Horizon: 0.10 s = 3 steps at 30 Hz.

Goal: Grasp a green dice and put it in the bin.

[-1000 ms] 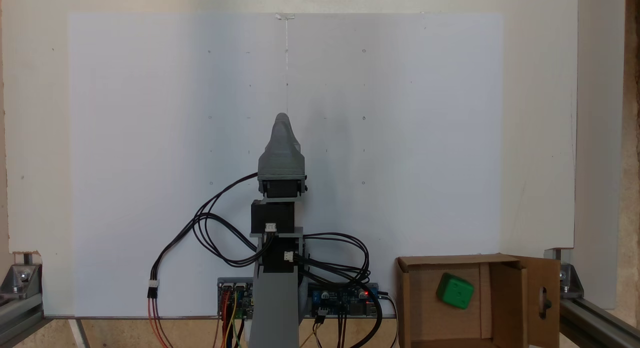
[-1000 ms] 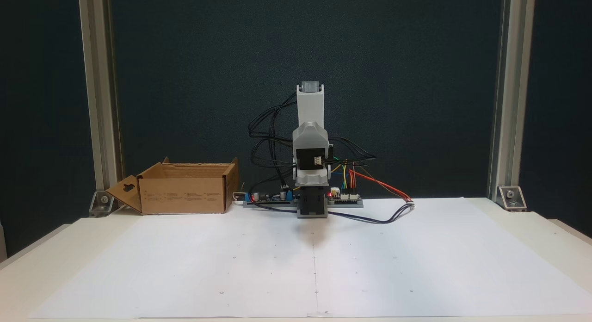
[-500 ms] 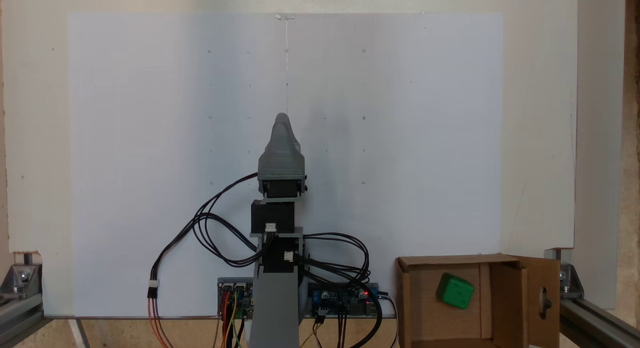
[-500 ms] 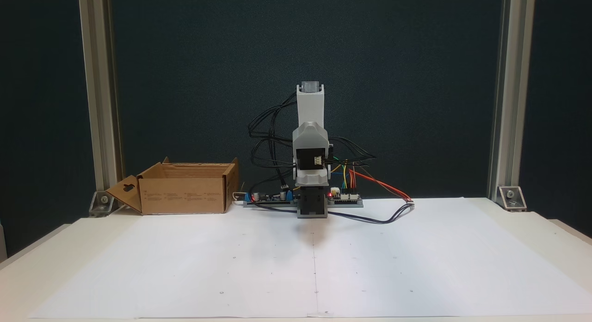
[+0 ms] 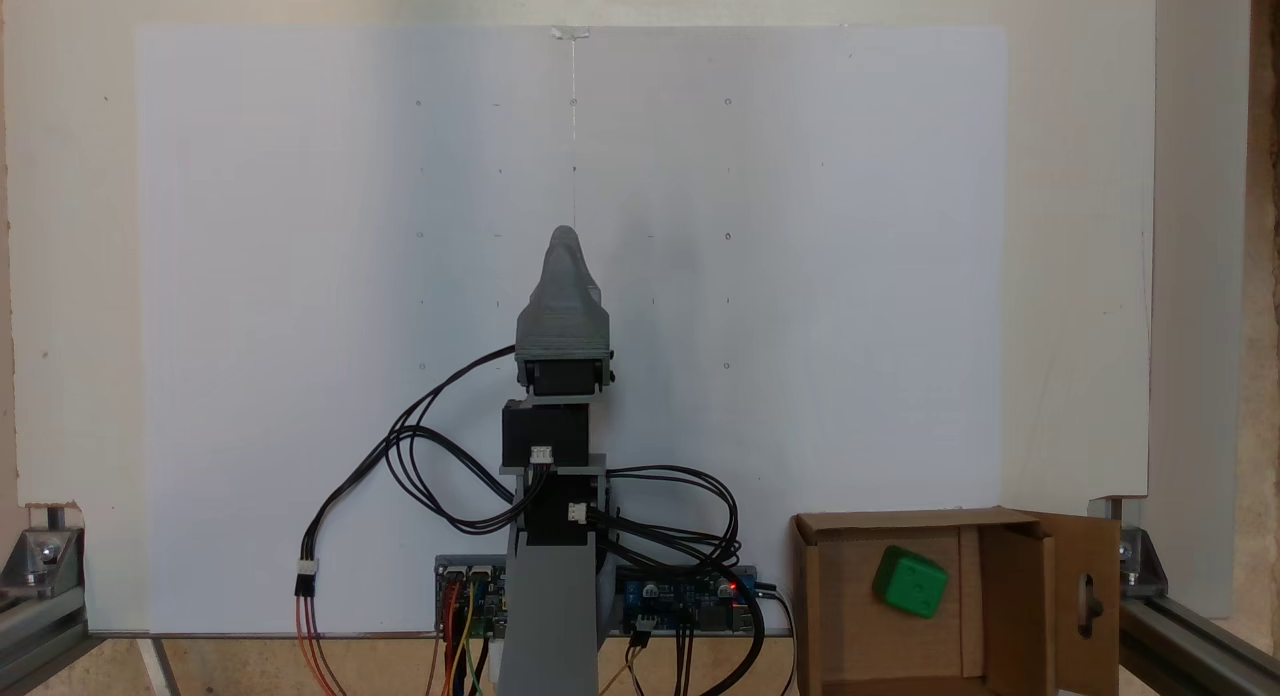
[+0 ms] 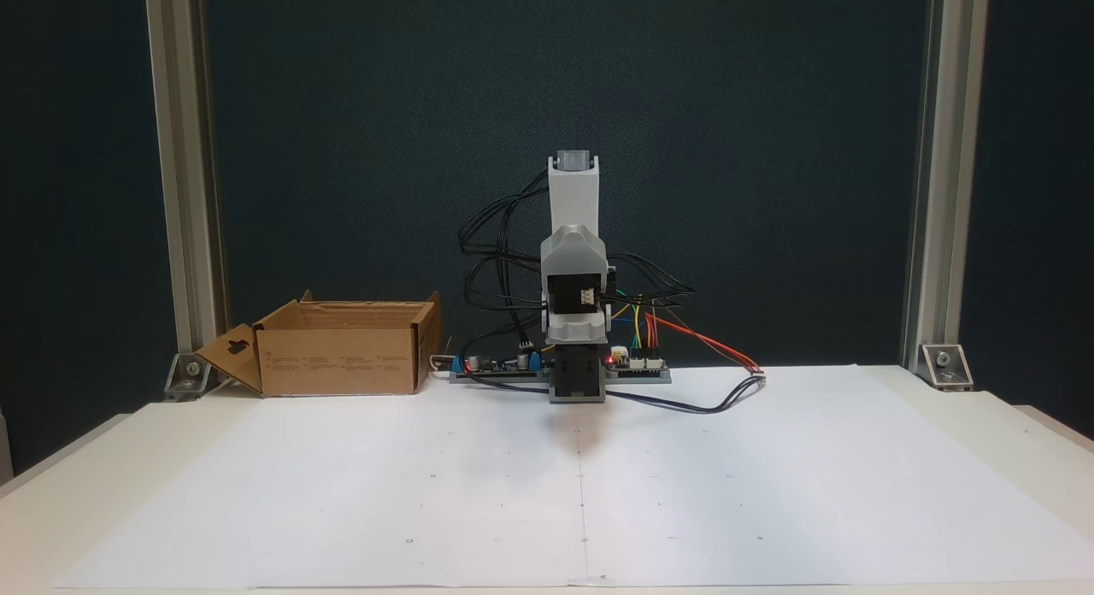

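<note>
The green dice point(image 5: 910, 581) lies tilted on the floor of the bin point(image 5: 806, 596), a brown cardboard box beside the arm's base. Seen from the front, the bin point(image 6: 338, 356) stands at the left and its walls hide the dice. One bin flap with an oval cut-out hangs outward. The arm is folded over its base at the middle. My gripper point(image 5: 565, 238) points out over the white paper, far from the bin, and shows as a single grey tapered shape with one tip. From the front the gripper point(image 6: 578, 330) faces the camera, and nothing shows in it.
A large white paper sheet point(image 5: 300, 276) with small dots covers the table. Circuit boards point(image 6: 637, 368) and looping cables point(image 5: 420, 456) sit around the arm's base. Aluminium frame posts point(image 6: 932, 193) stand at the table's back corners.
</note>
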Tool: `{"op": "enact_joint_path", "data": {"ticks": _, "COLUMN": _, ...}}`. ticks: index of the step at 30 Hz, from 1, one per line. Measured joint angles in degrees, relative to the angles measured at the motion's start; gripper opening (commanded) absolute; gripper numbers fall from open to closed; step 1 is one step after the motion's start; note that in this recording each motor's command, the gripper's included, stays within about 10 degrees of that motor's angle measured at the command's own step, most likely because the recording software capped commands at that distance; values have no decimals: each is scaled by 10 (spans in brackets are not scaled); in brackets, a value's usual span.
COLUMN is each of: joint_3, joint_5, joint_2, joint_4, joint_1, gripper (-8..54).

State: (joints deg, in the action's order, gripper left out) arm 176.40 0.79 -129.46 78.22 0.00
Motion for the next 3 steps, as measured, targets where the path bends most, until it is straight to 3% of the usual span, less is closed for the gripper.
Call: {"op": "enact_joint_path", "data": {"ticks": 3, "joint_3": 0, "joint_5": 0, "joint_2": 0, "joint_4": 0, "joint_1": 0, "gripper": 445}}
